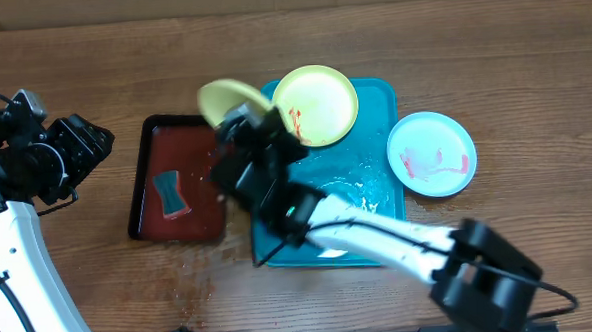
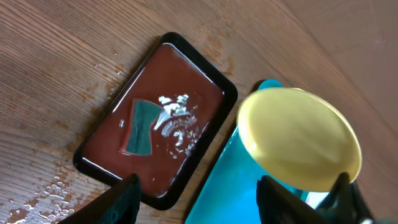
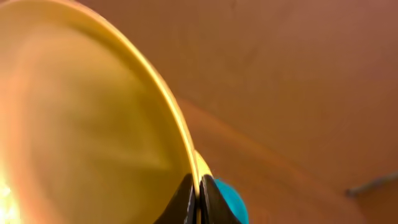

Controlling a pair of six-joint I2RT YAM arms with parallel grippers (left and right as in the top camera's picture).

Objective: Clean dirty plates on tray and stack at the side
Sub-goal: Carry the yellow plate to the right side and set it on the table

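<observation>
Overhead, above the gap between two trays: right gripper (image 1: 240, 118) holds one yellow plate (image 1: 225, 97) tilted; second yellow plate (image 1: 315, 105) on blue tray (image 1: 381, 97); blue-rimmed plate (image 1: 432, 153) on table just beside it. Left wrist: left gripper (image 2: 199, 202), jaws apart, empty, above brown tray (image 2: 180, 74) with sponge (image 2: 138, 127). Right wrist: jaws clamped on held plate's rim. Plates likely light, stiff, slippery wet; rim the best hold.
</observation>
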